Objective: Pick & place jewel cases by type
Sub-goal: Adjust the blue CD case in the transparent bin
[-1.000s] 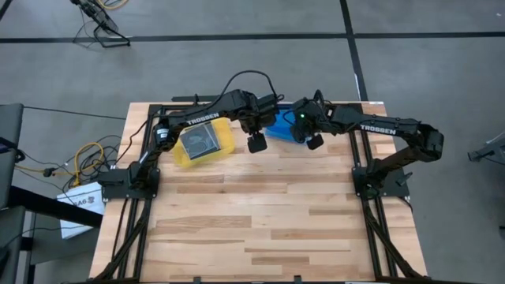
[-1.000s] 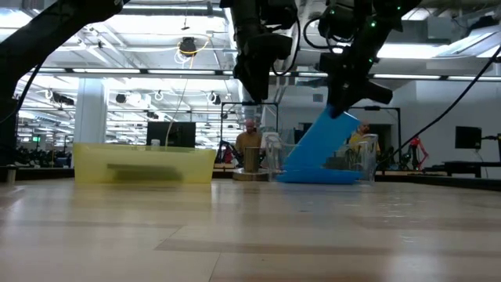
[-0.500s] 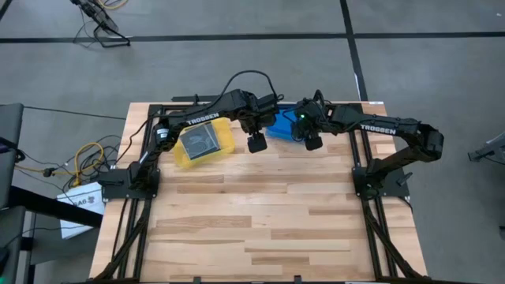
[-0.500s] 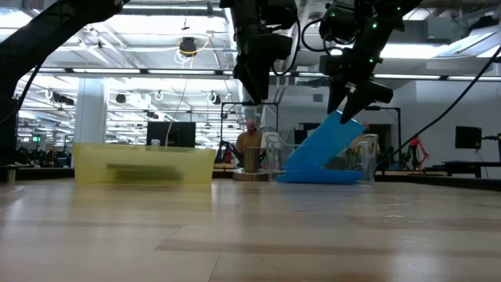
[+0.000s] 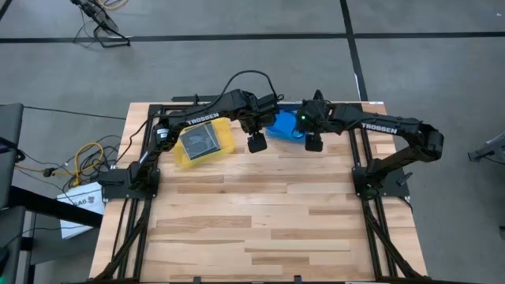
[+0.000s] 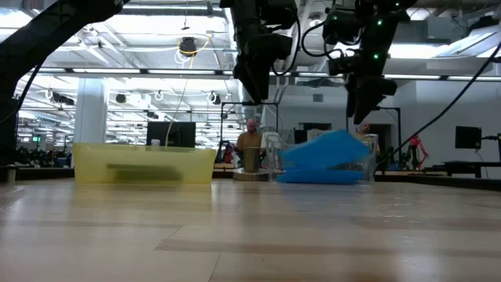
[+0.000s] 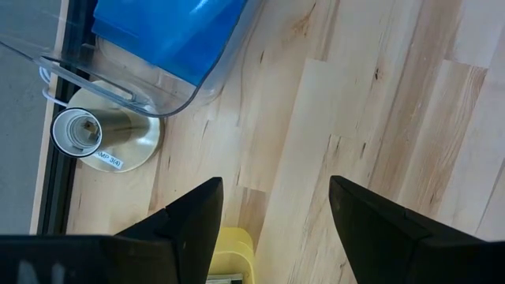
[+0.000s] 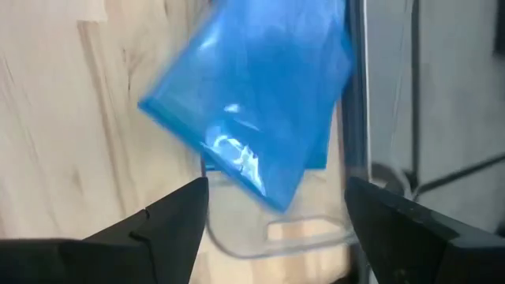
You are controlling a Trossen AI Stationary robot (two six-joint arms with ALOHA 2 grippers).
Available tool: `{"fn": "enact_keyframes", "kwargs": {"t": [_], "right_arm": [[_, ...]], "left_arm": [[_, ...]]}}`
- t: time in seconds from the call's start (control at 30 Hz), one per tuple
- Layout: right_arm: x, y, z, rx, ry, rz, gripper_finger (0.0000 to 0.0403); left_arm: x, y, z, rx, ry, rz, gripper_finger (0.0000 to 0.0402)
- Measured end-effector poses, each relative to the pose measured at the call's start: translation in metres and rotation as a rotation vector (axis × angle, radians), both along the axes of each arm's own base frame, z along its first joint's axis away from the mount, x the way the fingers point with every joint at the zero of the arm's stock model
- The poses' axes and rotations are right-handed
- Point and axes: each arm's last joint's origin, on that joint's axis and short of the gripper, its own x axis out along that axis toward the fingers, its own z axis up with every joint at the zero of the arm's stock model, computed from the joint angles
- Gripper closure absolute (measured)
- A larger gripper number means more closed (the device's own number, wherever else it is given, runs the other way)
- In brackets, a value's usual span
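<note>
the yellow tray (image 5: 225, 146) is lying left of the clear tub (image 6: 368, 160). the left gripper (image 5: 256, 143) is waiting open, empty. the right gripper (image 6: 365, 102), above the tub, is gaping, holding nothing; the blue jewel case (image 8: 252, 102) is apparently dropping inside. retract straight upward.

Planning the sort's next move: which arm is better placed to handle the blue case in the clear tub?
Right. The right gripper hangs open directly above the blue case in the clear tub; the left gripper hovers beside it, between the tub and the yellow tray.
</note>
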Motion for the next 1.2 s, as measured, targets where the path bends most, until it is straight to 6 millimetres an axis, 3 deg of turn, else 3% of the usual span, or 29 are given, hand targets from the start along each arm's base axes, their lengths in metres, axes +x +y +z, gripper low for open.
{"fn": "enact_keyframes", "kwargs": {"t": [0.27,0.5,0.73,0.9,1.07,1.2], "right_arm": [[-0.002,0.002,0.010,0.079,-0.089,-0.237,0.0111],[0.007,0.006,0.036,0.356,-0.325,-0.416,0.0112],[0.020,0.024,0.061,0.473,-0.442,-0.437,0.0135],[0.022,0.037,0.060,0.498,-0.413,-0.425,0.0217],[0.024,0.043,0.060,0.507,-0.410,-0.421,0.0369],[0.027,0.043,0.057,0.543,-0.399,-0.415,0.0388]], "left_arm": [[0.000,0.000,0.000,-0.001,-0.001,0.002,0.0175],[0.000,0.000,0.000,-0.001,-0.002,0.006,0.0175],[0.000,0.000,0.000,0.000,-0.002,0.007,0.0175],[0.000,0.000,0.000,-0.001,-0.001,0.007,0.0175],[0.000,0.000,0.000,-0.001,-0.001,0.007,0.0175],[0.000,0.000,0.000,-0.001,-0.002,0.007,0.0175]]}}
